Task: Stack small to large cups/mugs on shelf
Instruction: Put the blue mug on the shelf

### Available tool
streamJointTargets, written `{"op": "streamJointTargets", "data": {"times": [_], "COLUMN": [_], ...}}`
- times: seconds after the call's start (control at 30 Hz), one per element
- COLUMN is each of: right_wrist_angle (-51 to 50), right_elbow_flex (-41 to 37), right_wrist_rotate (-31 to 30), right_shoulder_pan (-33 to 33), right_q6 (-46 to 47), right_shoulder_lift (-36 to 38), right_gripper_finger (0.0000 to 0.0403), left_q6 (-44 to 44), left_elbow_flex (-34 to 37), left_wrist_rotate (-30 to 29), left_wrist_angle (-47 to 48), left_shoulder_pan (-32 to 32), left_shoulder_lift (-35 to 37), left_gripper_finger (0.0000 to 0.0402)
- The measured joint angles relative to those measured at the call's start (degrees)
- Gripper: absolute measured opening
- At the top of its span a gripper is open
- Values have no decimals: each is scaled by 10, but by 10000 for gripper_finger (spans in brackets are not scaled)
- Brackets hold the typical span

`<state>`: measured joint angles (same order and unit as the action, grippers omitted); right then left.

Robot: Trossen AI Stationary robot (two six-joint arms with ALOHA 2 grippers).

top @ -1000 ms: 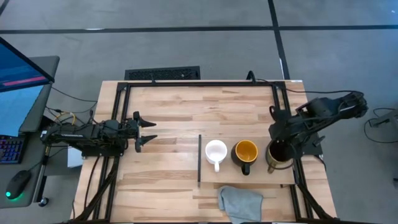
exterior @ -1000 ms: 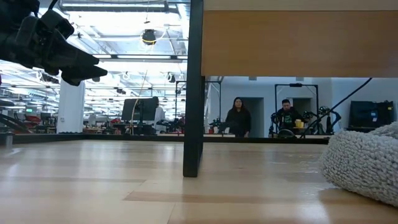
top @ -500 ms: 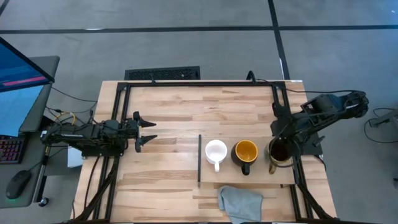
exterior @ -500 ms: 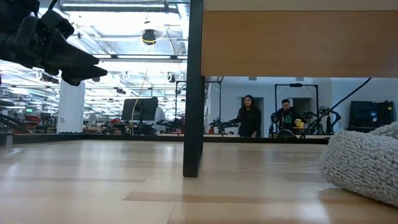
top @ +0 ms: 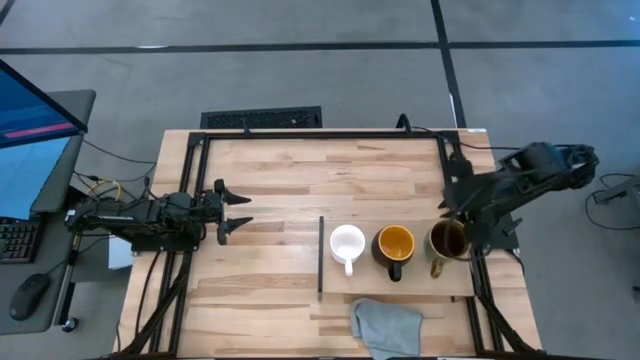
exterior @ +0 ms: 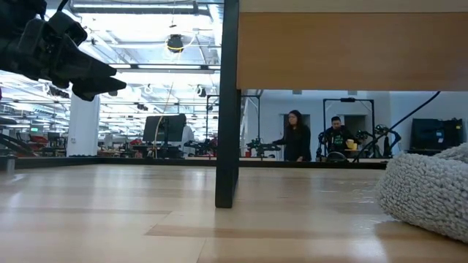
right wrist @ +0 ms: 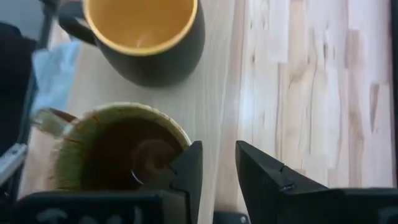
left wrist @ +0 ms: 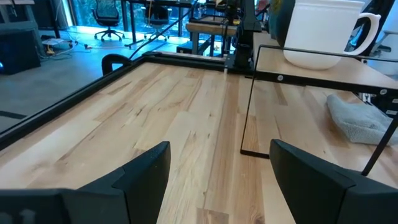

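Observation:
Three mugs stand upright in a row on the raised light-wood shelf (top: 368, 282): a small white one (top: 347, 243), a black one with a yellow inside (top: 396, 244) and an olive-brown one with a dark inside (top: 447, 240). My right gripper (top: 454, 206) hangs above the far side of the olive-brown mug (right wrist: 118, 152), slanting down. It is open by a narrow gap (right wrist: 219, 169) and holds nothing. My left gripper (top: 236, 212) waits open over the table's left part, also seen in its wrist view (left wrist: 219, 168).
A crumpled grey cloth (top: 385, 325) lies on the table by the near edge, in front of the shelf. The shelf's thin dark strip (top: 321, 255) marks its left end, and its dark leg (exterior: 228, 109) stands on the table. Bare wood spreads between left gripper and shelf.
My right gripper has risen and drawn back from over the olive-brown mug toward the table's far right, tipping a little. Its finger gap is unchanged. The mug's mouth now shows more fully from above.

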<state>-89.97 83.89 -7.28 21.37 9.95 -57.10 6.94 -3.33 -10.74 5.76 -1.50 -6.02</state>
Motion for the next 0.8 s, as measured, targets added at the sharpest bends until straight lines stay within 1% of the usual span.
{"op": "streamJointTargets", "data": {"times": [0.17, 0.27, 0.43, 0.63, 0.8], "right_wrist_angle": [2, 0, 0, -1, 0], "right_elbow_flex": [37, 50, 51, 50, 31], "right_wrist_rotate": [-1, 11, 15, 43, 46], "right_shoulder_pan": [0, 0, 0, 0, 0], "right_q6": [21, 43, 75, 81, 81], "right_shoulder_lift": [2, 15, 45, 75, 92], "right_gripper_finger": [116, 107, 72, 10, 7], "left_q6": [0, 0, -3, -3, -4], "left_elbow_flex": [0, 0, 0, 0, 0], "left_wrist_rotate": [2, 10, 17, 18, 18], "left_wrist_angle": [1, 2, 3, 3, 3], "left_shoulder_pan": [0, 0, 0, 0, 0], "left_shoulder_lift": [0, 0, 0, 0, 0], "left_gripper_finger": [266, 266, 266, 266, 266]}}
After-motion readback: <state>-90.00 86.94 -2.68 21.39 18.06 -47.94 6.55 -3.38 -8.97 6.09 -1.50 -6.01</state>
